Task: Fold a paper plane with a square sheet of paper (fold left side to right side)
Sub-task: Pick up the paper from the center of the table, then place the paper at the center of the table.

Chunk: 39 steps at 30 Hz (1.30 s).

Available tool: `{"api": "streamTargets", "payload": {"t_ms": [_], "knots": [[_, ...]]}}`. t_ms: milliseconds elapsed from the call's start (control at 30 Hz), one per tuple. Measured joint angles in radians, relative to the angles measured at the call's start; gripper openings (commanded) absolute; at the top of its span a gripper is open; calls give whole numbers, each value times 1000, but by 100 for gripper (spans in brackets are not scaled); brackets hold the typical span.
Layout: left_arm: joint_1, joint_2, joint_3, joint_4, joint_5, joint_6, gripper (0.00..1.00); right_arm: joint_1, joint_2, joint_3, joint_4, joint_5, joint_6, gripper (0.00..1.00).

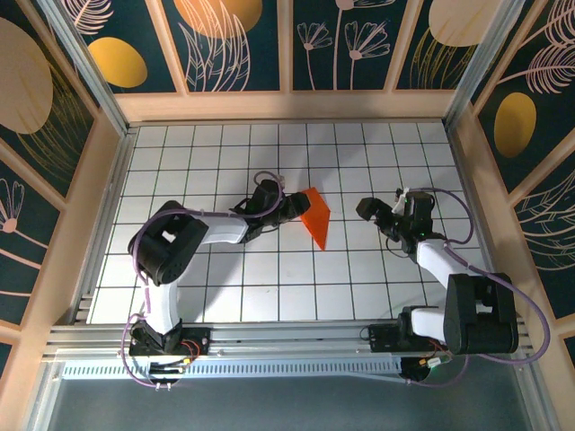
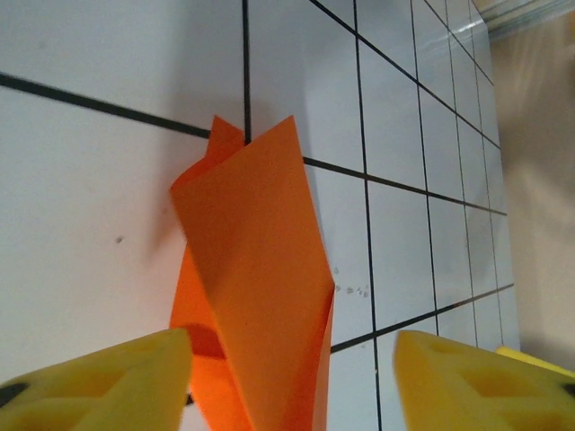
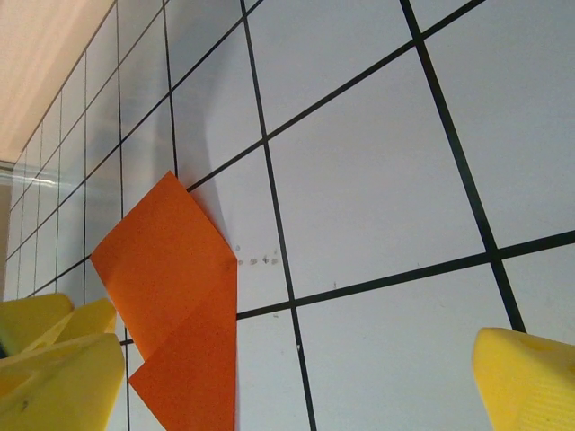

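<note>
The surface (image 1: 225,153) is a white gridded board inside a wooden frame with dark floral panels behind it. The orange paper (image 1: 316,215) lies near the centre of the board, already folded down from a full square into a narrow shape that tapers to a point toward the near edge. The left gripper (image 1: 292,205) is at the paper's left side. In the left wrist view the paper (image 2: 260,269) has one layer lifted off the board and standing between the yellow pads (image 2: 108,377). The left gripper (image 2: 292,382) is parted around that layer: the left pad is against or just beside it, and the right pad shows a clear gap, so no firm pinch is evident. The right gripper (image 1: 370,212) hovers over bare tiles to the right of the paper and apart from it. In its own view the right gripper (image 3: 292,386) is spread wide and holds nothing, with the paper (image 3: 175,296) off to its left. Assessment: a left-over-right fold is in hand, with the flap raised but not laid down. The next move calls for securing the raised layer, carrying it across to meet the right edge squarely, and pressing the crease flat. The free gripper appears best placed to pin the sheet, since thin paper is likely to slide or buckle.
</note>
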Motion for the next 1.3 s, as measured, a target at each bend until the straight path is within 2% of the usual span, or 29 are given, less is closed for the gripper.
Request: {"api": "streamTargets", "payload": {"t_ms": [200,300,400,567,833,1100,1300], "knots": [[-2,39,29,13,-6,-5,17,-10,0,-2,3,-11,0,99],[-2,44,29,13,-9,3,6,-23,0,-8,18,-40,-8,99],[-2,43,27,16,-8,29,0,-35,0,-11,23,-84,-31,97],[4,-4,-34,35,14,97,0,-48,0,-11,34,-175,-77,93],[50,-158,-205,124,151,228,0,-40,27,-11,107,-379,-137,85],[69,-250,-304,185,314,360,0,120,129,-11,226,-477,-188,85],[69,-271,-336,223,385,412,0,186,267,8,308,-503,-211,86]]}}
